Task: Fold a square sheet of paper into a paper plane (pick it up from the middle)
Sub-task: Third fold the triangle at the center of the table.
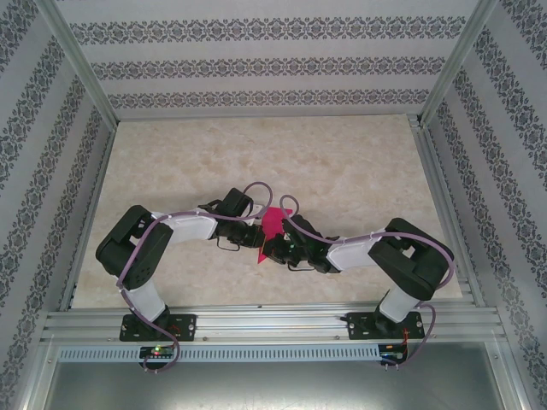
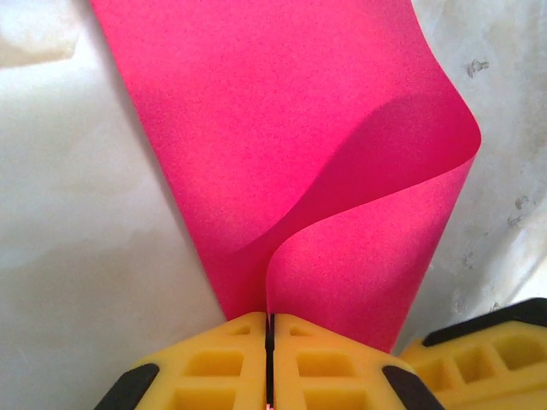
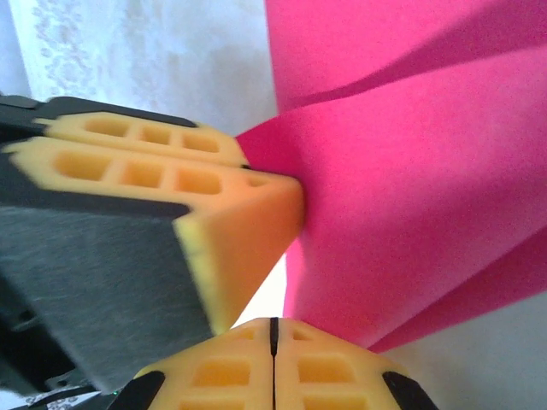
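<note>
The square sheet of paper [image 1: 275, 224] is magenta-pink and lying on the table between both wrists. In the left wrist view the paper [image 2: 299, 128] extends out of my left gripper [image 2: 270, 329], which is shut on its lower edge, and one side curls over in a loose loop. In the right wrist view the left gripper [image 3: 273, 175] pinches the paper [image 3: 410, 171] from the left. My right gripper [image 3: 273, 329] is shut, and the sheet ends just beyond its right fingertip, with no paper visible in its seam. From above, the left gripper [image 1: 256, 237] and right gripper [image 1: 275, 248] almost touch.
The beige marbled table [image 1: 342, 171] spreads around the arms inside patterned walls. An aluminium rail [image 1: 273, 325] runs along the near edge. One yellow finger of the right gripper [image 2: 487, 350] sits beside the paper's lower right corner.
</note>
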